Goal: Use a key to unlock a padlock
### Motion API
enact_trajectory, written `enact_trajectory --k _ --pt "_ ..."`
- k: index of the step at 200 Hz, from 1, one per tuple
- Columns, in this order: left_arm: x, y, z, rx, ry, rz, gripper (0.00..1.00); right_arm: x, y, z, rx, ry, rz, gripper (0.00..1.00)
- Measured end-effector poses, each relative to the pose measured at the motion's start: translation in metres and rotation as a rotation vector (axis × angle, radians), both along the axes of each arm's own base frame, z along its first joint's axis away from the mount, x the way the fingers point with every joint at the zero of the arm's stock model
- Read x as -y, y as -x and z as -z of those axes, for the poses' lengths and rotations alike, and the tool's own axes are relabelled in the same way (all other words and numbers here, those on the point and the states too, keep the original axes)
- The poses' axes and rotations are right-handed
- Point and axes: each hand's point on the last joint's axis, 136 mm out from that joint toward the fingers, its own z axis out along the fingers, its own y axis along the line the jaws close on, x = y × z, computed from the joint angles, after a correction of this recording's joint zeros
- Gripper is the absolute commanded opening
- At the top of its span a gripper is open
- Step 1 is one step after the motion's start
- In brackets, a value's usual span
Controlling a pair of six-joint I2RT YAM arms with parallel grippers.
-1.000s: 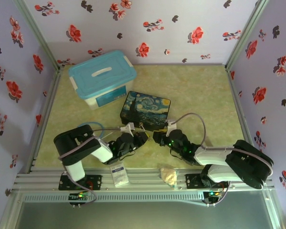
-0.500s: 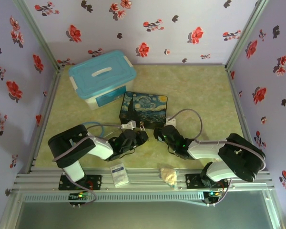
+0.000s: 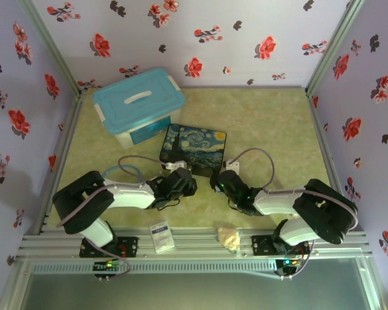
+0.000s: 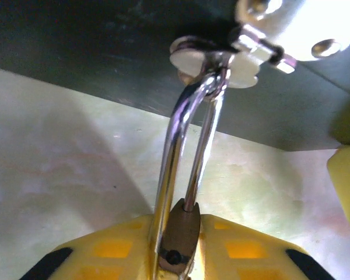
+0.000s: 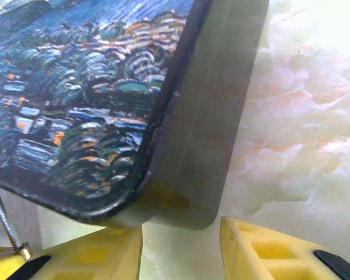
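Note:
In the left wrist view my left gripper (image 4: 182, 220) is shut on the small brass padlock (image 4: 182, 239), gripping its body edge-on between the yellow fingers. Its silver shackle (image 4: 186, 134) rises to a white hasp (image 4: 233, 61) on the side of the dark painted box (image 3: 194, 147). From above, the left gripper (image 3: 183, 185) sits at the box's near edge. My right gripper (image 5: 181, 227) is open, the box's rounded corner (image 5: 186, 198) just ahead of the gap, nothing between its fingers. The right gripper (image 3: 217, 183) is beside the box's near right corner. The key is out of view.
A light-blue lidded tub (image 3: 139, 103) stands at the back left. A white card (image 3: 160, 236) and a crumpled yellowish scrap (image 3: 229, 237) lie by the front rail. A thin metal rod (image 5: 3, 213) crosses the right wrist view's lower left. Floral walls enclose the table.
The left arm has stretched out and lowered, its gripper staying at the box's near edge. The box has shifted slightly left. The right gripper has closed in on the box's corner.

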Motion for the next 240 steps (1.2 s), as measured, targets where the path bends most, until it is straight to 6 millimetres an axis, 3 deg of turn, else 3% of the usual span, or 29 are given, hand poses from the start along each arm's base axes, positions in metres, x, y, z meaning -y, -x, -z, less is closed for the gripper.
enact_trajectory --k 89,139,210,240 --pt "-0.016 0.005 -0.007 0.066 -0.304 0.074 0.25 0.002 0.001 0.011 -0.023 0.02 0.004 0.37" --pt "-0.012 0.004 -0.017 0.102 -0.419 0.112 0.25 0.004 0.003 0.02 -0.041 0.042 0.004 0.36" --pt "-0.006 0.003 -0.013 0.11 -0.463 0.13 0.26 0.003 0.002 0.02 -0.039 0.041 0.004 0.36" --pt "-0.001 0.004 -0.01 0.109 -0.428 0.134 0.32 0.003 0.002 0.02 -0.04 0.042 0.004 0.35"
